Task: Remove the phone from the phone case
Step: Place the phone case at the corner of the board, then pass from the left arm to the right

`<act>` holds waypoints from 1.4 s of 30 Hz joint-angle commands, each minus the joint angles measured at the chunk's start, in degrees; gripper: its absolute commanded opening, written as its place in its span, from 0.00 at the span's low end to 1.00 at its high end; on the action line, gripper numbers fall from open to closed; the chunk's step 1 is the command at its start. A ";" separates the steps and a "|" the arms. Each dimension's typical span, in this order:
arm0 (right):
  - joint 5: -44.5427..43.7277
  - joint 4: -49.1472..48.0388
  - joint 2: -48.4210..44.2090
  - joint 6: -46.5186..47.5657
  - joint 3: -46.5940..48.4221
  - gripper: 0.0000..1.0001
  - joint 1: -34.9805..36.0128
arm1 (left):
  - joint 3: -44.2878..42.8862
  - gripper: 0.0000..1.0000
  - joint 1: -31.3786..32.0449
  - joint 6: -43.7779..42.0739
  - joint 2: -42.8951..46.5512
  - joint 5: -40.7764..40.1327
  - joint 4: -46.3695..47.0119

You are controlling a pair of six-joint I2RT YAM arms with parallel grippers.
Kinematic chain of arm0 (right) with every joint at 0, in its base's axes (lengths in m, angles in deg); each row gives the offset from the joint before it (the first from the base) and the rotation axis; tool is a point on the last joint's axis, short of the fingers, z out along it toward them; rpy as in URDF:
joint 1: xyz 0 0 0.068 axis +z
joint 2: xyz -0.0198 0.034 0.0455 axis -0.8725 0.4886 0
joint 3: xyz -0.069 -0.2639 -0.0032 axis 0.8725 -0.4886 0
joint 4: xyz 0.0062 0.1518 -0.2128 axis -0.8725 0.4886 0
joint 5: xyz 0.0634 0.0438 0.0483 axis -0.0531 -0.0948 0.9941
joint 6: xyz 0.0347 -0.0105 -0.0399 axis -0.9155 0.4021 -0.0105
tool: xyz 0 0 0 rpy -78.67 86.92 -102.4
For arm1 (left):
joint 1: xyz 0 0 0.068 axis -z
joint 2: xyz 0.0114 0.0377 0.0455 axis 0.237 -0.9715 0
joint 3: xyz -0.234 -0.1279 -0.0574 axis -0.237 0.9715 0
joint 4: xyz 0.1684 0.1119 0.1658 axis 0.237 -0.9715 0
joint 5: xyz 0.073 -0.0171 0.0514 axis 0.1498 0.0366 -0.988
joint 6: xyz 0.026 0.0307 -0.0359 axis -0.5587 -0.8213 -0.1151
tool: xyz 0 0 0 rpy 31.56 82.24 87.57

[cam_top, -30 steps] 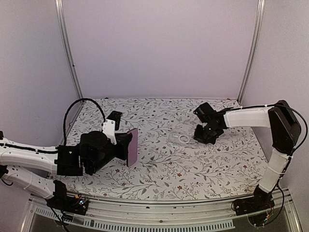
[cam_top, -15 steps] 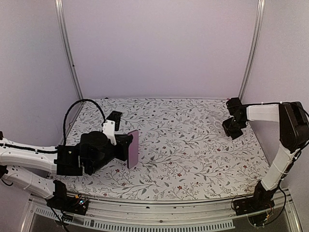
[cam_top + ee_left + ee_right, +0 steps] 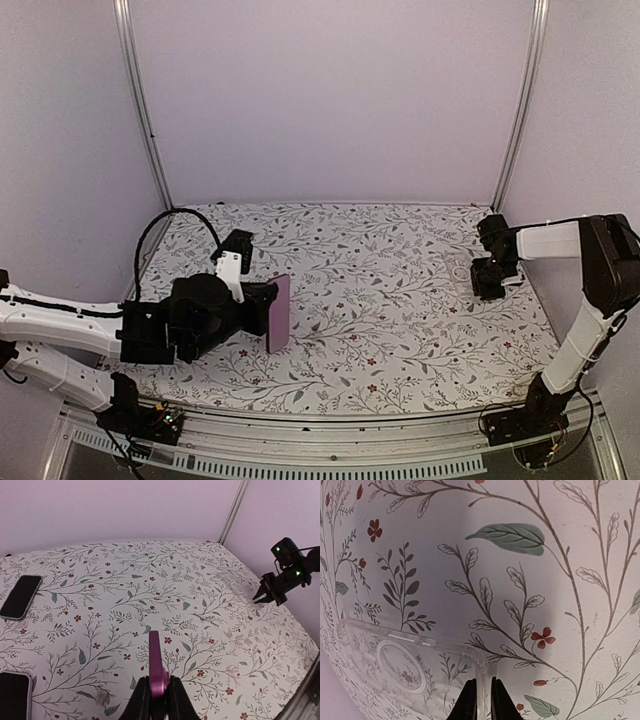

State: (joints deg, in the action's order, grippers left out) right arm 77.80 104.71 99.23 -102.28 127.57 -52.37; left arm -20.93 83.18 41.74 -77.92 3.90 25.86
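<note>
A floral tablecloth (image 3: 400,330) with green leaves and small red flowers covers the table. 2 black phones lie flat on it, apart: the far black phone (image 3: 20,596) and the near black phone (image 3: 12,695), cut off by the frame. Lavender walls (image 3: 330,100) stand behind.

phone (image 3: 278,312): magenta, bare, upright on edge, left side | phone case (image 3: 420,675): clear, empty, far right

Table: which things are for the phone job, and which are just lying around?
For the job:
pink phone, held in the left fingers
clear case, between the right fingers

Just lying around:
two black phones
</note>
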 commanded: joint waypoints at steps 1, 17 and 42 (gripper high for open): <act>-0.03 -0.11 -2.43 -3.88 -1.47 0.18 -0.39 | -0.43 0.00 -0.74 0.73 -0.11 0.08 1.28; -0.31 -0.65 -9.07 12.07 -3.62 0.32 0.32 | -4.21 0.00 -2.00 5.29 -0.59 1.53 -3.55; -15.07 -15.96 -12.19 54.98 6.83 0.79 50.55 | -17.93 0.00 -16.18 30.39 -9.82 17.75 -21.88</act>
State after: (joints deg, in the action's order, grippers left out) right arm 69.16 92.78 87.51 -55.62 131.68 -8.70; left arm -35.64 68.78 65.93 -85.96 19.26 6.67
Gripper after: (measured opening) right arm 0.777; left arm 0.100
